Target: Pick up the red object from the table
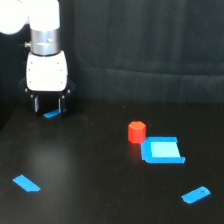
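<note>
The red object (136,132) is a small red-orange short cylinder standing upright on the black table (90,170), right of centre. Its lower right side touches or sits just beside a blue square (161,150). My gripper (48,106) hangs from the white arm at the exterior view's upper left, far to the left of the red object. Its two dark fingers (36,104) point down and stand apart, so it is open, with nothing held between them.
A small blue flat piece (51,114) lies on the table just below the fingertips. Another blue flat piece (26,183) lies at the lower left, and a third (196,194) at the lower right. A dark curtain forms the backdrop.
</note>
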